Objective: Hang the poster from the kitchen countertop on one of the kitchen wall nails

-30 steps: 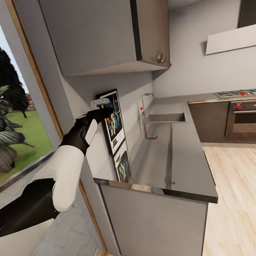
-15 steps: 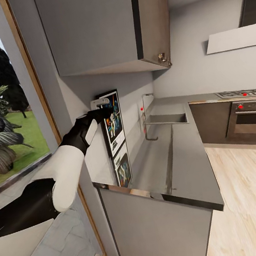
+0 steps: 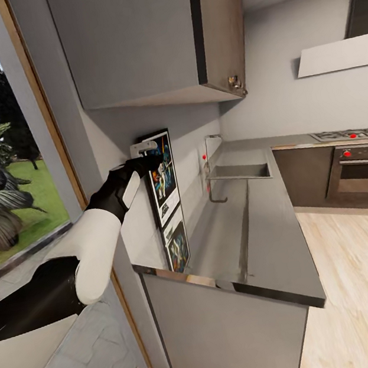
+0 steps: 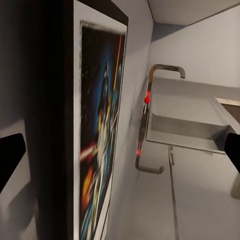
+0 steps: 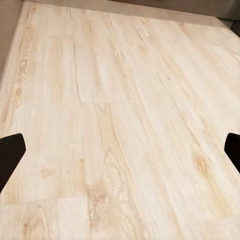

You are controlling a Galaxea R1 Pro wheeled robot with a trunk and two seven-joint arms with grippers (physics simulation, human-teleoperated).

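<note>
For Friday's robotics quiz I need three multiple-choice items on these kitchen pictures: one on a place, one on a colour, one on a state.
1. Where is the poster?
A. flat in the sink
B. upright against the wall above the countertop
C. on the floor

2. What colour are the small knobs on the tap?
A. red
B. green
C. yellow

3. How is the left hand?
A. shut on the tap
B. shut on the poster
C. open, fingertips spread wide

Answers:
1 B, the head view shows it standing along the wall over the countertop.
2 A, the left wrist view shows red knobs.
3 C, its two fingertips sit at opposite edges of that view.
</note>
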